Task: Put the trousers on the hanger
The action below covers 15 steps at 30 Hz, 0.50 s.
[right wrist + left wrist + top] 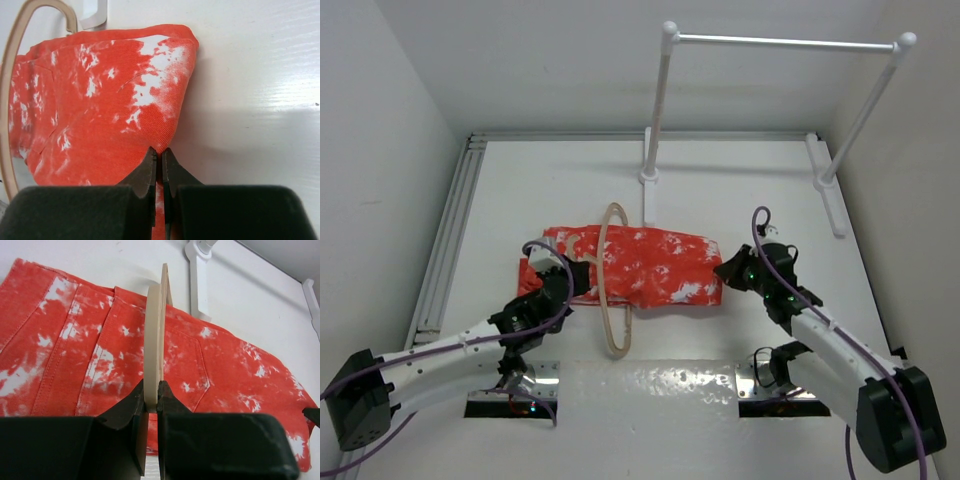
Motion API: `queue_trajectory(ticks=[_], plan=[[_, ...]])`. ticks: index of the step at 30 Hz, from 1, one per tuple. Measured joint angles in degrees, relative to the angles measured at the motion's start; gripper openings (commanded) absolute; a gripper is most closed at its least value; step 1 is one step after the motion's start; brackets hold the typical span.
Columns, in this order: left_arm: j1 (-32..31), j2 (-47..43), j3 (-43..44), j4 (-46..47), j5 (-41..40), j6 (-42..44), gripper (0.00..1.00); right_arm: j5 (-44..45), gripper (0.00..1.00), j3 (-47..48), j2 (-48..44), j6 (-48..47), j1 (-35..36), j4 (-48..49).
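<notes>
Trousers (660, 265) lie on white table (550, 190) (white walls (380, 150) around), rail (780, 42) behind.

hanger (14, 50) cropped at left edge, trousers (90, 100) partly behind right gripper (159, 153)

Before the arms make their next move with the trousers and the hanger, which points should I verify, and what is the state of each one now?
1. Left gripper holds the hanger: ok, its jaws are shut on the wooden bar.
2. Right gripper holds the trousers: ok, it pinches the edge of the fabric.
3. Hanger stands on edge across the trousers: ok.
4. Trousers pass through the hanger: cannot tell; no view shows it plainly.
5. Trousers lie fully on the table: ok.
6. Rail is apart from both arms: ok, it stands at the far side.
</notes>
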Motion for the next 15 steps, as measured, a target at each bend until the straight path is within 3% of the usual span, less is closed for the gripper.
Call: queue_trajectory(ticks=[10, 11, 12, 15], plan=[[0.0, 2.3, 1.1, 2.8, 2.0, 3.4, 0.00, 0.3, 0.03, 0.1, 9.1, -0.2, -0.4, 2.3], [0.0, 2.5, 1.5, 3.0, 2.4, 3.8, 0.00, 0.3, 0.08, 0.3, 10.0, -0.1, -0.4, 2.2], [0.0, 2.6, 1.8, 3.2, 2.9, 4.1, 0.00, 0.2, 0.30, 0.7, 10.8, -0.1, -0.4, 2.2], [0.0, 3.5, 3.5, 3.2, 4.0, 5.4, 0.00, 0.4, 0.64, 3.0, 11.9, 0.1, -0.5, 0.8]])
